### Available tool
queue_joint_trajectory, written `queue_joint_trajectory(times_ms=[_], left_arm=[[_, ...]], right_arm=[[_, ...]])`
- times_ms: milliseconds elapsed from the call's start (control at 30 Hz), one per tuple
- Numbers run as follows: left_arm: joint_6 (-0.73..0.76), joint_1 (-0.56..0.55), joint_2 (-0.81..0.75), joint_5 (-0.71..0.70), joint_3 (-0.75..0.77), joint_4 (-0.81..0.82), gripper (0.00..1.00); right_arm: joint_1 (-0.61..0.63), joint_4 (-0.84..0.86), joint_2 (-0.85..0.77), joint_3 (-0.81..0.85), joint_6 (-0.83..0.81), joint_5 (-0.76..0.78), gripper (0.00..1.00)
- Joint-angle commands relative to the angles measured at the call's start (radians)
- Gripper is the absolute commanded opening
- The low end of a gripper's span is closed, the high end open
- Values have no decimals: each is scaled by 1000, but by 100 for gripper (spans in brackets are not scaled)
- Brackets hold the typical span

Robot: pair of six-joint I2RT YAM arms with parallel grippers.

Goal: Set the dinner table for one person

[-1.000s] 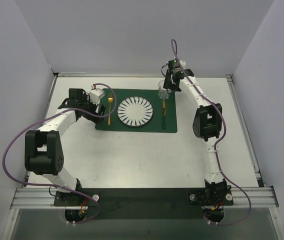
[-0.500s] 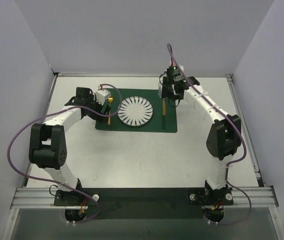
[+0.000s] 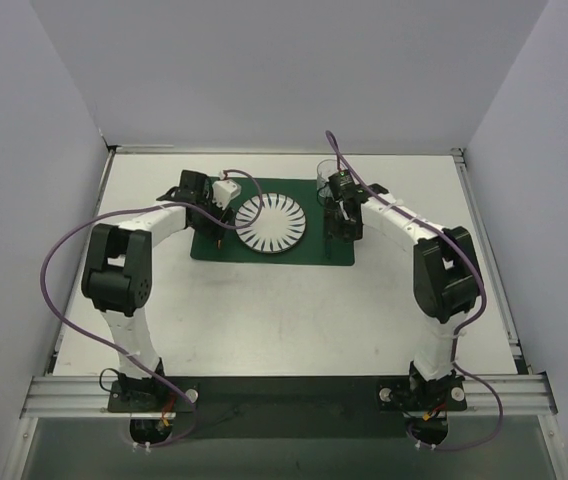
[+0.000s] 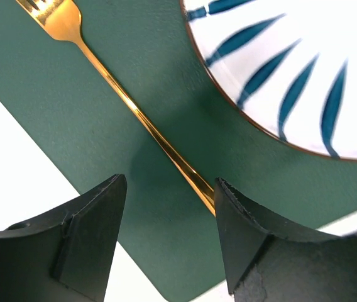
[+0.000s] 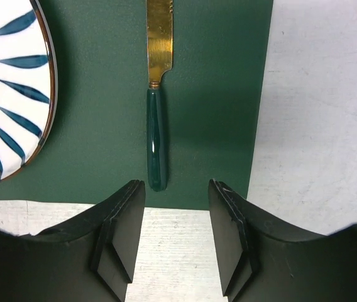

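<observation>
The white dinner table (image 3: pixel 264 310) holds a dark green placemat (image 3: pixel 309 250). A white plate with blue rays (image 3: pixel 271 223) lies at its middle. A gold fork (image 4: pixel 112 78) lies left of the plate (image 4: pixel 304 69). A knife with a gold blade and green handle (image 5: pixel 156 141) lies right of the plate (image 5: pixel 9 88). A clear glass (image 3: pixel 325 172) stands at the mat's far right corner. My left gripper (image 3: pixel 222 212) hangs open and empty over the fork's handle end (image 4: pixel 169 207). My right gripper (image 3: pixel 345 228) hangs open and empty over the knife's handle end (image 5: pixel 176 214).
Thin metal rails (image 3: pixel 484 240) edge the table, with white walls behind and at both sides. Purple cables (image 3: pixel 64 260) loop from both arms. Bare white tabletop (image 5: pixel 323 126) lies right of the mat and in front of it.
My left arm swung inward. My left gripper moved right from the mat's left edge to over the fork. My right gripper moved from beside the glass toward the near side, over the knife.
</observation>
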Motion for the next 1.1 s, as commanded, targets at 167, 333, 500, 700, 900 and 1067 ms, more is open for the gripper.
queue_joint_trajectory(times_ms=[167, 333, 500, 700, 900, 1067], left_arm=[[0, -27, 63, -89, 64, 11, 67], [34, -36, 72, -171, 58, 12, 67], [49, -34, 40, -171, 31, 15, 67], [56, -36, 25, -171, 17, 12, 67], [62, -34, 13, -202, 9, 17, 67], [63, -33, 3, -210, 3, 15, 67]], right_arm=[[-8, 36, -100, -63, 10, 11, 45], [-11, 40, -108, -70, 11, 8, 45], [-10, 48, -108, -70, 13, 3, 45], [-11, 49, -112, -70, 13, -2, 45], [-22, 49, -128, -76, 10, 3, 45], [-22, 49, -131, -75, 11, 0, 45]])
